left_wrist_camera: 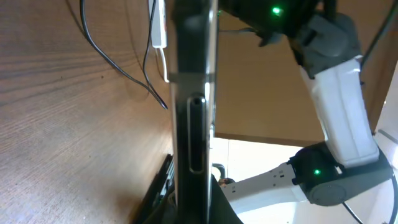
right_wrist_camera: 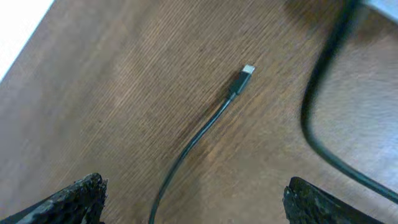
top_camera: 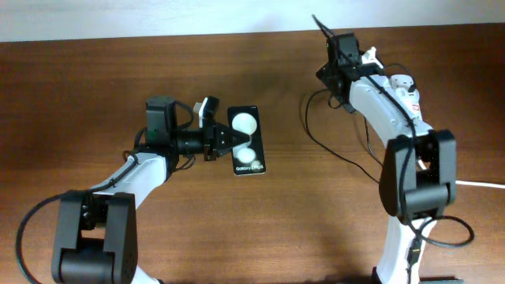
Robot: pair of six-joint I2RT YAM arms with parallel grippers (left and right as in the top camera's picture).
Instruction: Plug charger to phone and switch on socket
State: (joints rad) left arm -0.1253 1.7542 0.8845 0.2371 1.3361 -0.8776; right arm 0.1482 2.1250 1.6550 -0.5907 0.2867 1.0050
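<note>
The phone (top_camera: 246, 142), black with two white round patches and small white lettering, is held by its left side in my left gripper (top_camera: 223, 142), flat and a little above the table. In the left wrist view the phone (left_wrist_camera: 193, 93) shows edge-on between the shut fingers (left_wrist_camera: 193, 214). The charger's thin black cable (top_camera: 331, 150) lies on the table near the right arm. My right gripper (top_camera: 335, 75) is open and empty (right_wrist_camera: 196, 208), above the cable, whose connector tip (right_wrist_camera: 248, 69) lies ahead of the fingers. The socket is partly behind the right arm in the overhead view.
A thick white cord (top_camera: 483, 184) shows at the right edge. A small white elongated thing (left_wrist_camera: 158, 28) shows far off in the left wrist view; I cannot tell what it is. The right arm's own black cables (top_camera: 442, 233) loop by its base.
</note>
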